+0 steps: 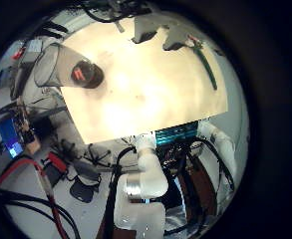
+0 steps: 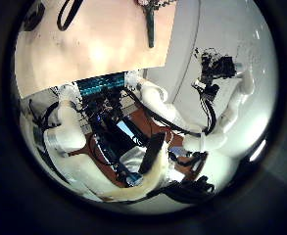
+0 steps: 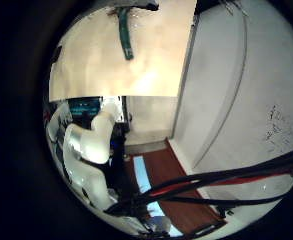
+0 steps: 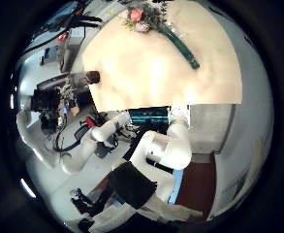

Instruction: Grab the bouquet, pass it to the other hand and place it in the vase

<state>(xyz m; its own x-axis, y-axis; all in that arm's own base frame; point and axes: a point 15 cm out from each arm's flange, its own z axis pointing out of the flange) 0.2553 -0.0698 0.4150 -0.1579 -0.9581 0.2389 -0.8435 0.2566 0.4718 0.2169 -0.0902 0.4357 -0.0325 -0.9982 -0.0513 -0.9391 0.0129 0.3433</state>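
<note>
Bouquet (image 4: pixel 156 24) lies flat on the desk (image 4: pixel 151 73), its flower heads close to the far edge and its stems slanting in toward the side edge next to the wall. The right thumb side palm view alone shows the blooms and stems together. Both left palm views and the right little finger side view catch only the stems (image 3: pixel 124 40), lying alone near that same edge. The vase (image 1: pixel 68 68) stands at the opposite end of the desk, right at its corner and well apart from the bouquet. It appears large and see-through in the left little finger side view, with its mouth open toward the camera. In the right thumb side view it is only a small dark shape (image 4: pixel 86 78) on the desk's edge. Between vase and bouquet the desktop is bare across its middle and along the near edge, where both arms are mounted. The left hand (image 4: pixel 52 97) shows off the desk's vase end in the right thumb side view, and the right hand (image 2: pixel 216 69) shows beyond the bouquet end, toward the wall, in the left thumb side view. Both are raised away from the desktop and touch nothing. Each is too small and dark to tell whether its fingers are straight or curled. Beyond the vase corner sits a clutter of equipment (image 1: pixel 21 129) beside the desk.
</note>
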